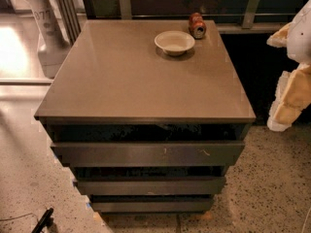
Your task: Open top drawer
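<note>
Speckled grey flooring (272, 188) surrounds a low, dark grey-brown cabinet (146, 76) that fills the middle of the view, seen from above and in front. Its broad, smooth top reflects soft light. Near the back edge of that top sits a shallow white bowl (174, 42), upright. Just behind it and to its right lies a red-brown drink can (197, 25), close to the bowl but apart from it.

Three handleless drawer fronts are stacked on the cabinet's face. The top drawer (146, 153) is the widest and tallest of them, sitting directly beneath the overhanging top with a dark band of shadow between the two. A small pale scratch marks its front near the right end. The middle drawer front (148, 185) and the bottom drawer front (150, 206) look narrower and shorter below it.

My claw (293, 89) hangs at the far right edge of the view, a pale white and tan shape against a dark background, higher than the cabinet top and well apart from the top drawer. It is spread wide open.

At the bottom left corner a black object (43, 221) rests on the floor.
</note>
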Robot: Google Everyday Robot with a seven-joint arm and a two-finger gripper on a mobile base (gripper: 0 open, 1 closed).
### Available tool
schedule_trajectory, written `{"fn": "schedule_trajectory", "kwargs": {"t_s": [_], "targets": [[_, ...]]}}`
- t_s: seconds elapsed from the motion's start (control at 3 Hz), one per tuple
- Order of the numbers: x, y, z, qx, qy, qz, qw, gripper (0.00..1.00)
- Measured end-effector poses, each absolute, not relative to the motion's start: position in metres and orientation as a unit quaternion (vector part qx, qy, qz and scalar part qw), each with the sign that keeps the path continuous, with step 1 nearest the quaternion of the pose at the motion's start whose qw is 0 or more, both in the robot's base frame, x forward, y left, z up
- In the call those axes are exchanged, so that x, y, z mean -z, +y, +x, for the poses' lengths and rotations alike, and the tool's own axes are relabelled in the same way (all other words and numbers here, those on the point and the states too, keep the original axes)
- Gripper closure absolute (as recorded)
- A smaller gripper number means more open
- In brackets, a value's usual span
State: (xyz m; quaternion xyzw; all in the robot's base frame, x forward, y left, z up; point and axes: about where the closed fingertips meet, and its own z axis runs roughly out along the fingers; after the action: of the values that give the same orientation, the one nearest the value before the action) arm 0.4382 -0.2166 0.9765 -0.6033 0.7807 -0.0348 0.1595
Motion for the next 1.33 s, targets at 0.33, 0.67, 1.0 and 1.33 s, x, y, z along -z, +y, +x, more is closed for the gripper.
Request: {"fn": "schedule_trajectory", "kwargs": {"t_s": [0.33,0.67,1.0,1.33], "targets": [[-0.975,-0.217,0.439,0.033,0.782,-0.602,0.159,0.00],[-0.967,-0.217,0.438,0.025,0.785,-0.599,0.155,0.00],[-0.931,-0.217,0.430,-0.011,0.795,-0.592,0.133,0.00],[-0.886,-0.219,0.421,-0.046,0.806,-0.582,0.102,0.00]]}}
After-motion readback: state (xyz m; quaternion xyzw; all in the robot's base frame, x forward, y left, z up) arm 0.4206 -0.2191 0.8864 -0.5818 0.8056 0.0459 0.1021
